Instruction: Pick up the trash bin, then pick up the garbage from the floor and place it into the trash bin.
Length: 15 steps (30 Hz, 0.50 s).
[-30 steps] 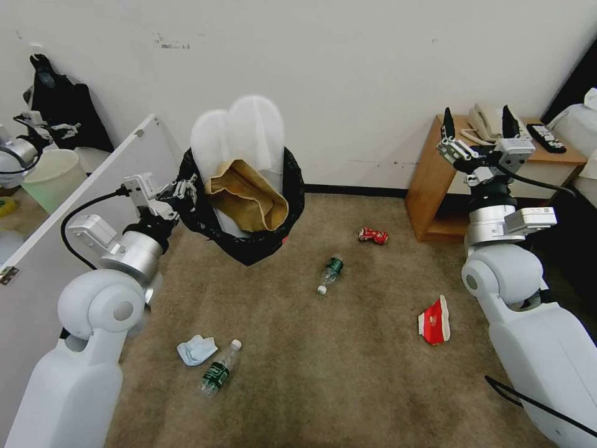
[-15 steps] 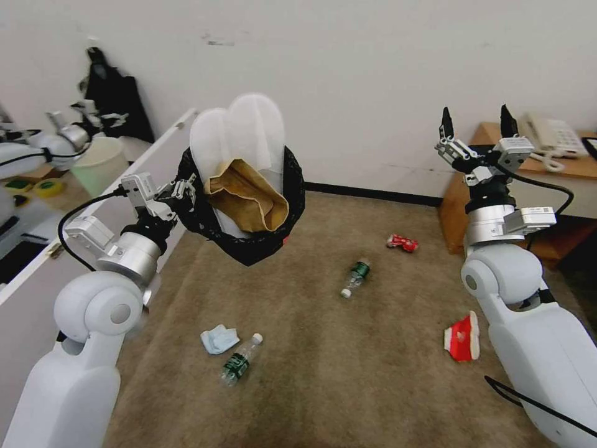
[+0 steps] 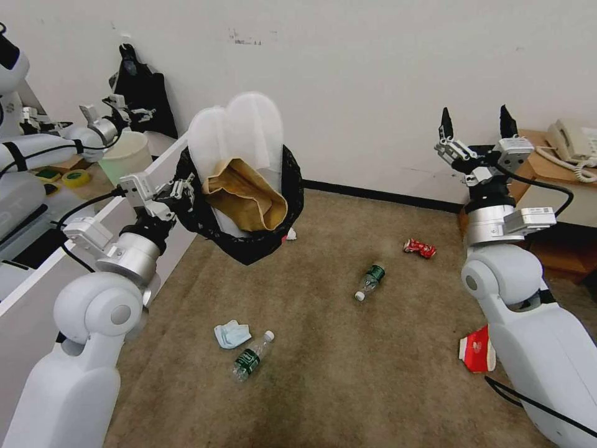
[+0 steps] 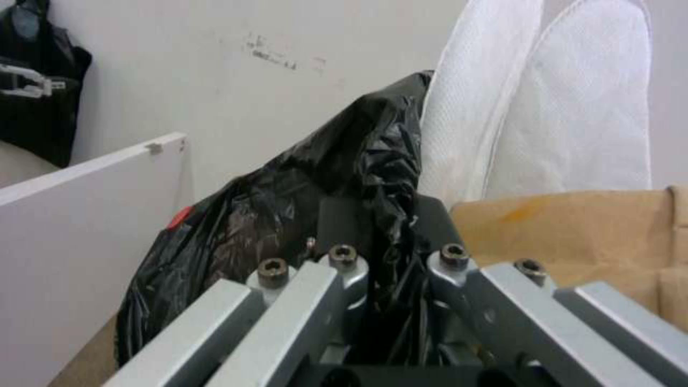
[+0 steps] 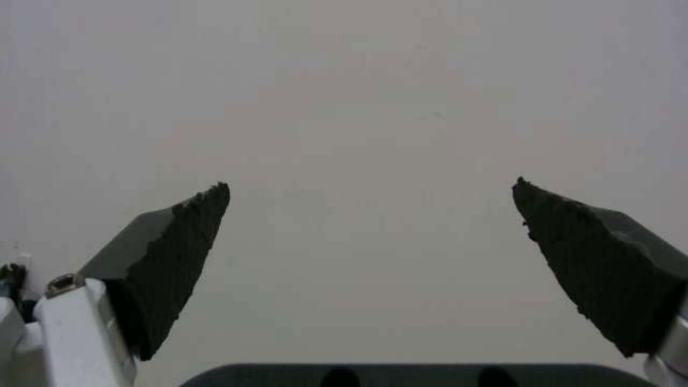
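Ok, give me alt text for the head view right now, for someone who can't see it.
The left pincer holds the trash bin by its black liner, aloft, with white slippers and a brown paper bag poking out. The right pincer is raised, open and empty. Two bottles, a can, a mask and a carton litter the carpet.

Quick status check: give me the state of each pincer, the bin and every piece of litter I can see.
left pincer: shut on trash bin rim
right pincer: open, raised, empty
trash bin: held aloft, tilted
slippers: sticking out of bin
paper bag: in bin
bottles, can, carton, mask: on carpet
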Motion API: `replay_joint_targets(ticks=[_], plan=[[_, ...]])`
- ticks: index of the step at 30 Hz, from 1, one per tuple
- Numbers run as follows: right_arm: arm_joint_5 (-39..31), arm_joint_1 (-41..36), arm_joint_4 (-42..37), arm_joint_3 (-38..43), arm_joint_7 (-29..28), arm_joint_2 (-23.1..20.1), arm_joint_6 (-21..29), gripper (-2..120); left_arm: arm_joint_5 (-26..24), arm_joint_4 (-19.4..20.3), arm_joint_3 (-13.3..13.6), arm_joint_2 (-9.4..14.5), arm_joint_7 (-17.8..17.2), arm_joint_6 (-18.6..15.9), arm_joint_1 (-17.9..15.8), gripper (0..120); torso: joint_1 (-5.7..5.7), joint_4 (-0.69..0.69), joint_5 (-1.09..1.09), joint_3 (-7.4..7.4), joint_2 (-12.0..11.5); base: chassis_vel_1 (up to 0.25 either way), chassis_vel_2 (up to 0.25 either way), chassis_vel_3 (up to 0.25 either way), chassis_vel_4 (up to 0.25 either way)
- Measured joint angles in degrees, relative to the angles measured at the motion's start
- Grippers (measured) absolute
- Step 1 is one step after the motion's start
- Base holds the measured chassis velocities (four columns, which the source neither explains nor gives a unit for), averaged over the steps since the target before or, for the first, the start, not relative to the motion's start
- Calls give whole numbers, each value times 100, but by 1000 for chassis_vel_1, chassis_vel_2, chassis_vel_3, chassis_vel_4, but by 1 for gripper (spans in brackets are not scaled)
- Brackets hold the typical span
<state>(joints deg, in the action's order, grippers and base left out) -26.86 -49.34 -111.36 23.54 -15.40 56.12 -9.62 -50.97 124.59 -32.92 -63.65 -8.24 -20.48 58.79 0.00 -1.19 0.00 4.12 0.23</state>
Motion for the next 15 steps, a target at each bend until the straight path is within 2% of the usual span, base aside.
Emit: replay_joint_targets(ticks=[15], plan=[[-30, 0, -29, 2, 10, -18, 0, 100, -47, 73, -34, -17, 56, -47, 40, 3, 0, -2, 0, 0, 0, 3, 2, 3, 3]])
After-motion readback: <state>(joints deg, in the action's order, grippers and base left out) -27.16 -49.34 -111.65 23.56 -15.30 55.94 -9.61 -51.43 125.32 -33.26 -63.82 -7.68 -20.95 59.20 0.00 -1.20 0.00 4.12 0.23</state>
